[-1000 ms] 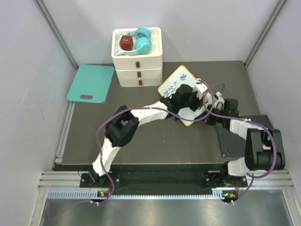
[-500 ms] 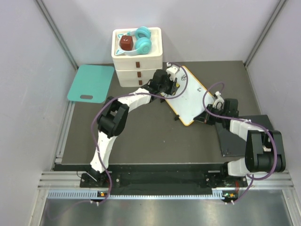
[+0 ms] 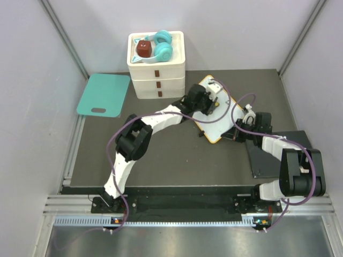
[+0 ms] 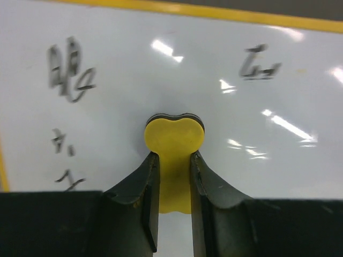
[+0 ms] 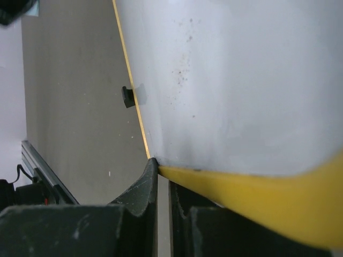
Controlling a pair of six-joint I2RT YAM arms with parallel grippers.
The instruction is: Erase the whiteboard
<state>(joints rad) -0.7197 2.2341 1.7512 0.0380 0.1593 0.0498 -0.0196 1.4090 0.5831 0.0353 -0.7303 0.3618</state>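
**Observer:** Where is the whiteboard, and who has hold of it?

**Operator:** From overhead, the whiteboard [image 3: 215,127] lies turned like a diamond on the dark table [image 3: 161,155], just right of the stacked white drawers [image 3: 158,75]. My right gripper [image 3: 235,133] is closed on its near right edge, with the orange-yellow rim pinched between the fingers and steadying it. My left gripper [image 3: 206,103] is over the board's upper half. Its fingers are clamped on a yellow eraser [image 4: 174,134], whose dark felt face is against the white surface.

**Observer:** What changed in the last second?

**Operator:** A second ago the left arm was over the lower middle of the board. Half a second ago it had swept to the far upper-left corner. Now it has come back toward the upper middle. The right arm has not moved.

**Observer:** Is the board clean, then?

**Operator:** No. In the left wrist view, black scribbles [image 4: 69,69] remain to the left of the eraser, and a smaller mark [image 4: 257,63] sits at the upper right. I judge the wiping to be partly done, and those patches still need passes.
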